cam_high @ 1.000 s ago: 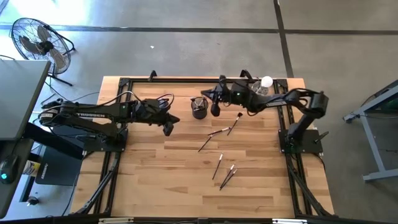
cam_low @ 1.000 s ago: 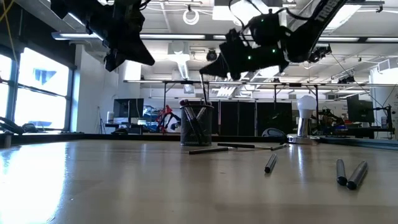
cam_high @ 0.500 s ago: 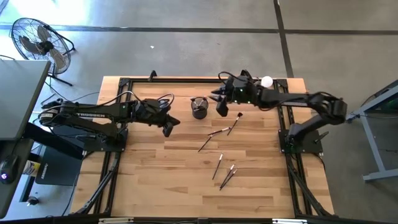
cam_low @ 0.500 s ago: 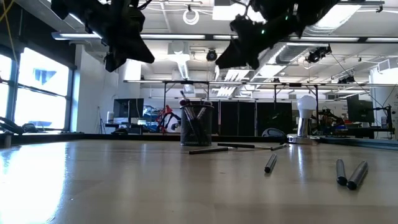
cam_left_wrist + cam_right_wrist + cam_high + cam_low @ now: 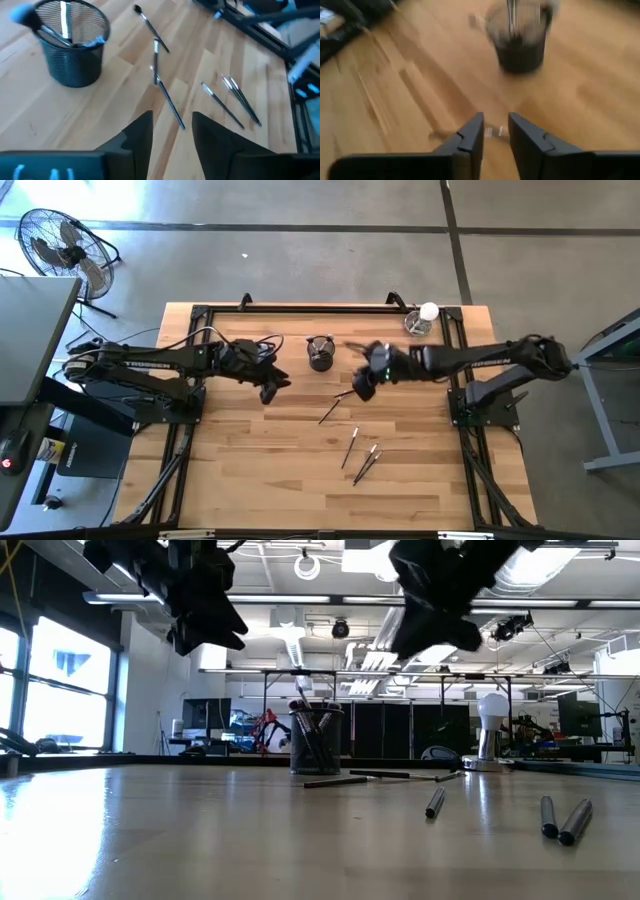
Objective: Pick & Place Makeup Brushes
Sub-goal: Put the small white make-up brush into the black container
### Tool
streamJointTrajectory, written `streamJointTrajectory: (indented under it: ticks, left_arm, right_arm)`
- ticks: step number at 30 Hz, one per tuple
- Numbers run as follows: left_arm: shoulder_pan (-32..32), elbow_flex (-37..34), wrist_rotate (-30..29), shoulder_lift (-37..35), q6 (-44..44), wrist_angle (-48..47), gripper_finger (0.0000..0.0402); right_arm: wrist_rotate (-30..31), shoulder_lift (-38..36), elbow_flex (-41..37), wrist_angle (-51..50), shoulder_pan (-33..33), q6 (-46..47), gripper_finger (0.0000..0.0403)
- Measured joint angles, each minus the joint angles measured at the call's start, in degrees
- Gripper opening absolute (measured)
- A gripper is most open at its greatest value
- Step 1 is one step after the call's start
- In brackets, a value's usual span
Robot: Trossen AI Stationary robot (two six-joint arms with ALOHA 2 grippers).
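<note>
Black mesh cup [image 5: 320, 353] now behind; right tool [image 5: 363, 388], parted and empty, swung down over loose makeup brushes [image 5: 357, 461] on surface [image 5: 250, 480]. Next pick likely. Left tool [image 5: 268, 387] parted, empty, hovering beside cup.

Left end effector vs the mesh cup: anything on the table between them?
Nothing: in the high view only bare wood lies between the left end effector and the mesh cup. The loose makeup brushes lie further right, past the cup.

The high view looks straight down on the whole table [image 5: 250, 480] from well above. The low view sits at table-top height, facing the room behind. Both wrist views look down from close above, sharing the black mesh cup [image 5: 74, 47] with the other 2.
</note>
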Motion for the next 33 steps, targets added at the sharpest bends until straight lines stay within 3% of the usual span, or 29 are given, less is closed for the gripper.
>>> streamJointTrajectory:
  ticks: [6, 12, 19, 25, 29, 33]
  left_arm:
    - [-0.04, 2.16, 4.46, -1.42, 2.01, -0.89, 0.0088]
    - [-2.86, 2.97, 3.37, -1.51, 6.28, -3.88, 0.0009]
    - [-5.60, 2.95, 1.90, 1.46, 2.48, -7.55, 0.0016]
    - [-6.05, 2.95, 1.93, 3.80, 1.84, -10.30, 0.0006]
    - [-6.03, 2.95, 2.91, 3.82, 2.08, -10.23, 0.0007]
    - [-6.03, 2.95, 5.35, 3.84, 4.95, -10.32, 0.0005]
  right_arm:
    - [-2.28, 0.00, -7.42, -0.44, 5.29, 9.98, 0.0006]
    - [-2.69, 0.00, -13.92, 5.72, 6.82, 8.88, 0.0030]
    - [-7.12, 0.00, -17.52, 12.29, 6.73, 12.98, 0.0015]
    - [-0.66, 0.08, -11.19, 9.50, 11.00, 12.82, 0.0002]
    - [5.06, 2.54, -1.58, -1.49, 13.64, 17.72, 0.0001]
    - [6.90, 9.83, 11.00, -15.45, 15.35, 25.75, 0.0001]
